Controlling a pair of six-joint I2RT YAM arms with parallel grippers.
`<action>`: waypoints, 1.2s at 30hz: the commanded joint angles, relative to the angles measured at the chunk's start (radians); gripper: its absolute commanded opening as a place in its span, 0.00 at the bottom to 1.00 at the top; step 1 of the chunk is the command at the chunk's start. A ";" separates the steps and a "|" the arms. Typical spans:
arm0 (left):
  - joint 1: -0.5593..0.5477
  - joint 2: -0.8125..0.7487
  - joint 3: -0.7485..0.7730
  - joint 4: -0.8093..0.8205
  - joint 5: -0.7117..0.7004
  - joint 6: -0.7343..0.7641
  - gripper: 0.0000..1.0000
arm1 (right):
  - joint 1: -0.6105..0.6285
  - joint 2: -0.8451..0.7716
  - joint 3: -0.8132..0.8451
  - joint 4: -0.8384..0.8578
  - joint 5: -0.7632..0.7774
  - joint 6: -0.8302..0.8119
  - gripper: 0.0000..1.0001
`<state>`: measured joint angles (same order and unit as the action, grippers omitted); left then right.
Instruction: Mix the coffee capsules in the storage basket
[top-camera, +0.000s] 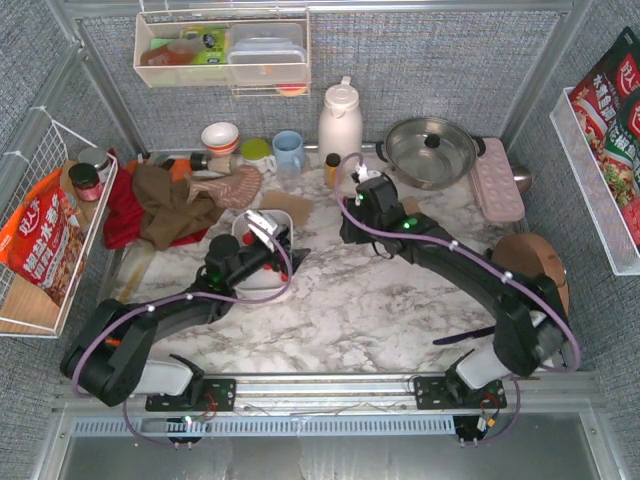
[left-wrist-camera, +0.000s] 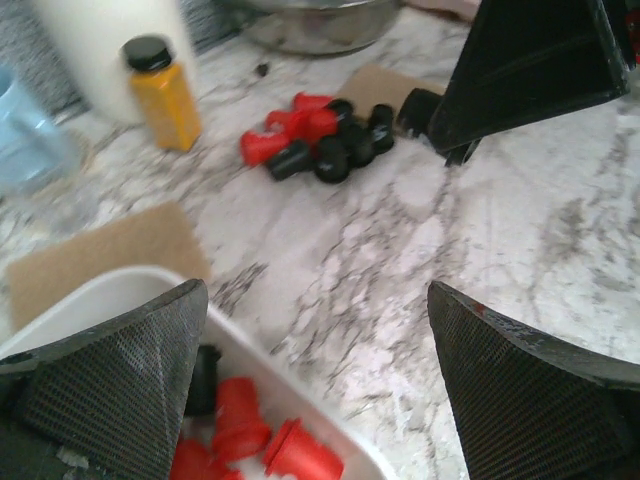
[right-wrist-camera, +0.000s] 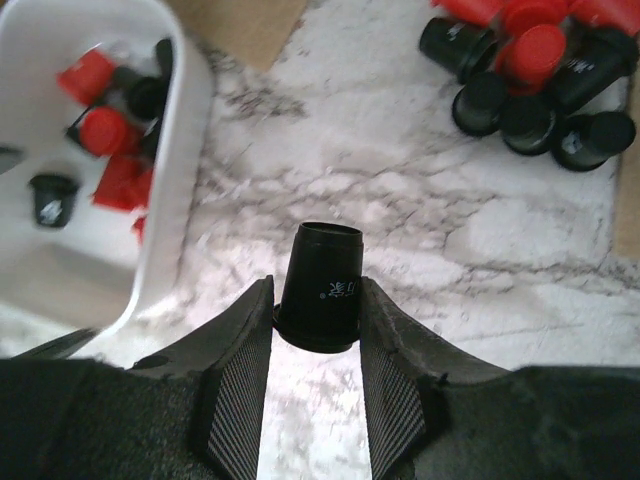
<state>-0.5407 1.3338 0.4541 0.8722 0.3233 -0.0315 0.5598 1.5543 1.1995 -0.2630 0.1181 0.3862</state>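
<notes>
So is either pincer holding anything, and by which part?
The right pincer grips a black coffee pod by its wide rim end; the left pincer is open, empty.

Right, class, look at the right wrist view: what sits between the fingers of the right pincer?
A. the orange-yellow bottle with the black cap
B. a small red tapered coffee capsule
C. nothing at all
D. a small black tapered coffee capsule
D: the right pincer is shut on a small black tapered coffee capsule, held upright above the marble tabletop.
</notes>
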 joint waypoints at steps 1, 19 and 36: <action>-0.057 0.040 0.010 0.186 0.126 0.099 0.99 | 0.028 -0.140 -0.073 0.031 -0.070 0.004 0.38; -0.256 0.206 0.054 0.459 0.191 0.271 0.99 | 0.060 -0.420 -0.313 0.125 -0.210 0.091 0.38; -0.274 0.263 0.080 0.531 0.224 0.237 0.93 | 0.059 -0.472 -0.368 0.231 -0.305 0.083 0.38</action>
<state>-0.8127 1.5913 0.5327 1.3254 0.5270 0.2192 0.6197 1.0821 0.8391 -0.1020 -0.1318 0.4709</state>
